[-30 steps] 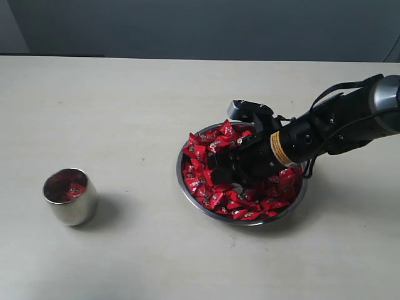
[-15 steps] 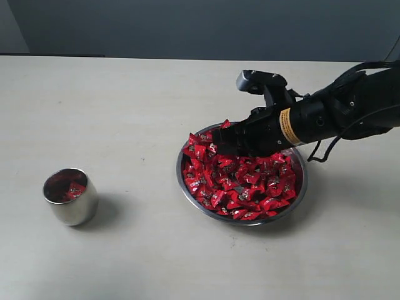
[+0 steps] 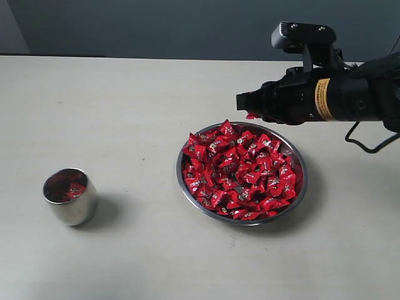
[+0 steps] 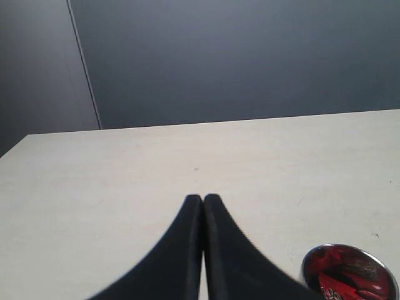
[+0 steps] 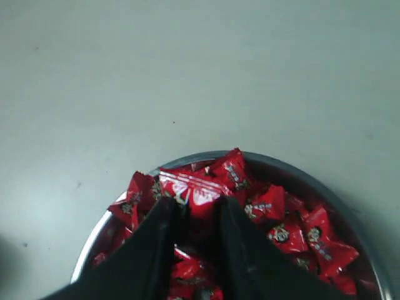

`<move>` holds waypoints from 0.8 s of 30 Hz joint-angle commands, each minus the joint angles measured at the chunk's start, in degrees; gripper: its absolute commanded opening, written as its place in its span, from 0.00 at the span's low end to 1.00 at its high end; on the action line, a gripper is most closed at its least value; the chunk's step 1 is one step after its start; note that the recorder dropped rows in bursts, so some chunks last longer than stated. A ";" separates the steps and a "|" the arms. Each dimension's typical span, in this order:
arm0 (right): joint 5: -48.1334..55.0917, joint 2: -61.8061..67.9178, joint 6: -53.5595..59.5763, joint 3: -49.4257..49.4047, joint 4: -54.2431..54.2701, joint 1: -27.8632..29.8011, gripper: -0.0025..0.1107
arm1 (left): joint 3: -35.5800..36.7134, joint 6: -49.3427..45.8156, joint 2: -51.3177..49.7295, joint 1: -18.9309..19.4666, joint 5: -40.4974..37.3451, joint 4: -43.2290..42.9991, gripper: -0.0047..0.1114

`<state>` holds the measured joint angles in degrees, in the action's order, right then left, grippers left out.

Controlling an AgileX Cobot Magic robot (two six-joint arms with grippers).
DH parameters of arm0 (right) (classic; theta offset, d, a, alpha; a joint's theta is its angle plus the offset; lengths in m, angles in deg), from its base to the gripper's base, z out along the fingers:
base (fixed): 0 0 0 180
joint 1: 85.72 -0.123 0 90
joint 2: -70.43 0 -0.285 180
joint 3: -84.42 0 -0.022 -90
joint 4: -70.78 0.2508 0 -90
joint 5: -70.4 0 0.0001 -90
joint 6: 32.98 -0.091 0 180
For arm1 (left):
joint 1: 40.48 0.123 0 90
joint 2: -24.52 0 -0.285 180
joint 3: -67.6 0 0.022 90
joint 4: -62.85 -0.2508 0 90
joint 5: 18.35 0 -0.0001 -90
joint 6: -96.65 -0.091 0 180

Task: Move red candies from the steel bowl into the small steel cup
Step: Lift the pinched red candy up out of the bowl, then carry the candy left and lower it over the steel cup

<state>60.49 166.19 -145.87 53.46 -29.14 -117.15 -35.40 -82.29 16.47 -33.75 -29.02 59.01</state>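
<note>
Right grip: my right gripper [image 3: 245,102] has its matte black fingers pinched on one held candy [image 5: 194,189], in the air over the far edge of the steel bowl [image 3: 179,178].
Left grip: my left gripper [image 4: 203,201] has its tapered black fingers pressed together on nothing, near the small steel cup [image 3: 76,211].
Foil: the red candies [image 3: 240,172] are glossy and crinkled with crimped ends, heaped in the bowl; a few lie in the cup.
Bowl: wide, shallow, round, with a thin bright rim, on the pale matte table [image 3: 125,112].
Cup: rounded, with a satin wall, well left of the bowl.
Writing: pale marks on the wrappers and dark print on my arm's yellow band [image 3: 321,99], both too small to read.
</note>
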 commanded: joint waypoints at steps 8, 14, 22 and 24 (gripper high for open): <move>0.49 -1.10 0.73 -4.75 -0.03 0.10 0.20 | 0.22 0.07 0.26 0.03 0.27 -0.06 0.04; -1.08 1.36 3.89 -1.66 -0.03 0.10 0.20 | 0.22 0.07 0.26 0.03 0.27 -0.06 0.04; -11.25 11.73 10.53 8.94 -0.03 0.00 0.20 | 0.22 0.07 0.26 0.03 0.27 -0.06 0.04; -14.44 14.45 13.21 11.47 0.51 0.00 0.20 | 0.22 0.07 0.26 0.03 0.27 -0.06 0.04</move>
<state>50.55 177.25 -136.50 61.65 -29.14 -117.15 -35.40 -82.29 16.47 -33.75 -29.02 59.01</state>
